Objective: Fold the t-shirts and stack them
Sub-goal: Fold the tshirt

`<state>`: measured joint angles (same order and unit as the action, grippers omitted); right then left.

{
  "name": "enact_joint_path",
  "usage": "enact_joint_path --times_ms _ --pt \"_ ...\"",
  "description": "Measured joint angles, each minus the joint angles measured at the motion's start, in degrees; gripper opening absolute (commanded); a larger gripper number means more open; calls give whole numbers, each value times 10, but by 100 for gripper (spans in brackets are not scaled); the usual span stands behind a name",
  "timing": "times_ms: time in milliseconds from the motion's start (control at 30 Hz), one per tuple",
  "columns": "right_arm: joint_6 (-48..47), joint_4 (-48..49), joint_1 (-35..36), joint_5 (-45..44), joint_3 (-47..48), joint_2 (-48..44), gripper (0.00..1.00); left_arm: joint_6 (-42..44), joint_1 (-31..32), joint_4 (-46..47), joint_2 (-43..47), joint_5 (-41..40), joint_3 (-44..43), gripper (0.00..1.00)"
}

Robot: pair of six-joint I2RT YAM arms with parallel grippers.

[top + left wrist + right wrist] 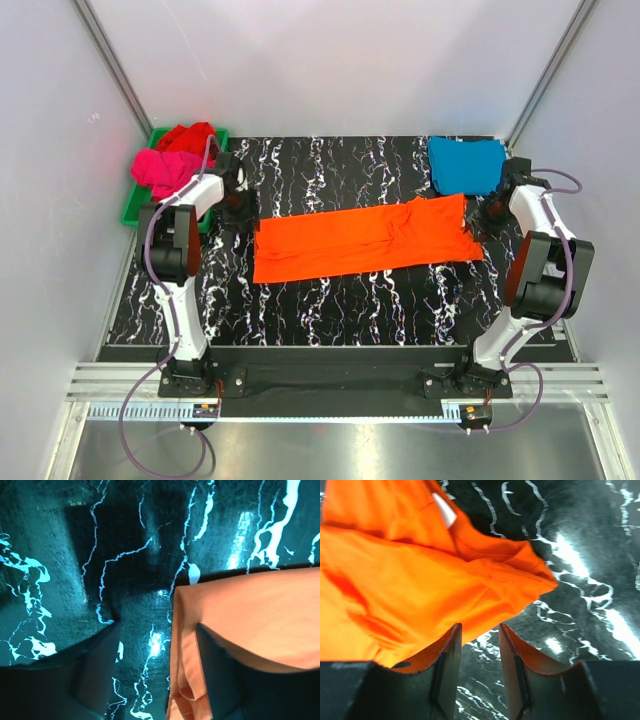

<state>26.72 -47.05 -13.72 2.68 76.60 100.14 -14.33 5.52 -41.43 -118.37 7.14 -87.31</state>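
Note:
A bright orange t-shirt (360, 240) lies as a long folded strip across the middle of the table. My left gripper (238, 210) hovers at its left end, open wide. In the left wrist view the orange t-shirt's (250, 615) hem runs between the fingers (100, 665), loose and next to the right one. My right gripper (490, 218) is at the strip's right end. Its jaws (480, 645) stand open over bare table, with the orange t-shirt (410, 590) just beyond the left finger. A folded teal-blue t-shirt (466, 165) lies at the back right.
A green tray (128, 212) at the back left holds a crumpled magenta-pink t-shirt (160, 170) and a red t-shirt (188, 137). White walls close in the black marbled table (330, 300) on three sides.

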Motion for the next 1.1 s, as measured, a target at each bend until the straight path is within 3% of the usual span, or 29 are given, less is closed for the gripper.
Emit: enact_joint_path --times_ms 167,200,233,367,667,733,800,900,1100 --pt "11 12 2 31 -2 0 41 1 0 4 -3 5 1 7" --pt "12 17 2 33 -6 0 41 0 0 3 -3 6 1 1" --pt "15 22 4 36 -11 0 41 -2 0 2 -4 7 1 0" --pt "31 34 19 43 -49 -4 40 -8 0 2 6 3 19 0" --pt "85 46 110 40 -76 -4 40 -27 -23 -31 131 -57 183 0" --pt "95 54 120 41 -77 -4 40 -24 -34 -30 154 -47 201 23" --pt "97 54 120 40 -77 -5 40 -24 -40 -20 178 -22 204 36" --pt "96 54 118 41 -77 -10 41 -16 -30 13 204 16 190 48" --pt "91 54 118 45 -83 -53 42 24 13 31 127 46 54 52"
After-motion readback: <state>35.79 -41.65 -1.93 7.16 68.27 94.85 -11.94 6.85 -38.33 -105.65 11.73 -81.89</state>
